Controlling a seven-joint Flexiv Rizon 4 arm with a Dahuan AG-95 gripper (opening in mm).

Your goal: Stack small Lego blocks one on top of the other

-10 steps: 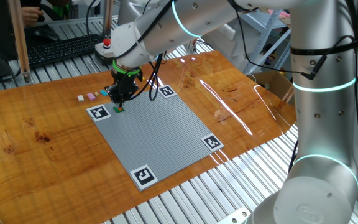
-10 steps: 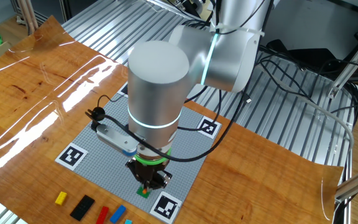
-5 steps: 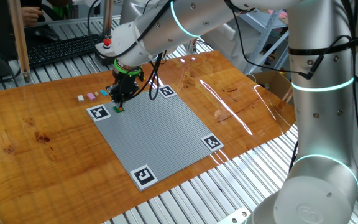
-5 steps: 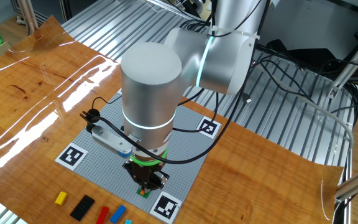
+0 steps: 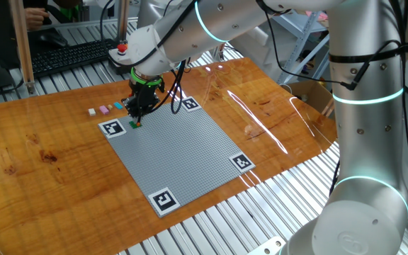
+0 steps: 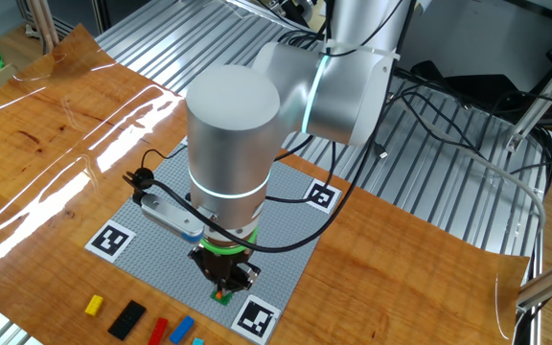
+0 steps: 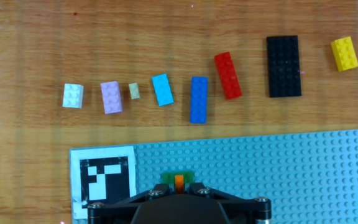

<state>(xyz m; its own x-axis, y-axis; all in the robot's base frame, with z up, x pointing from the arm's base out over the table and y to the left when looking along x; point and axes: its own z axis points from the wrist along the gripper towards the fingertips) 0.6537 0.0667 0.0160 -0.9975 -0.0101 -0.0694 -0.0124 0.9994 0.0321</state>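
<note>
My gripper (image 7: 179, 185) is low over the grey baseplate (image 7: 291, 174), near its marker corner. Its fingers are closed on a small orange brick (image 7: 179, 181) that sits on top of a green brick (image 7: 168, 178) on the plate. In one fixed view the gripper (image 5: 134, 120) stands at the plate's far left corner, and in the other fixed view (image 6: 224, 290) green and orange show under its tips. Loose bricks lie in a row on the wood: white (image 7: 73, 96), lilac (image 7: 111, 97), tan (image 7: 134, 91), light blue (image 7: 163, 89), blue (image 7: 199, 99), red (image 7: 228, 75), black (image 7: 283, 58), yellow (image 7: 344, 53).
The baseplate (image 5: 183, 149) has black-and-white markers at its corners, one (image 7: 106, 180) just left of the gripper. A red push button (image 5: 122, 49) and a keyboard (image 5: 69, 57) lie behind the table. The arm's big elbow (image 6: 233, 134) hangs over the plate.
The arm shifted slightly left and down between one second and half a second ago. It has held still since, with the orange brick in the fingers.
</note>
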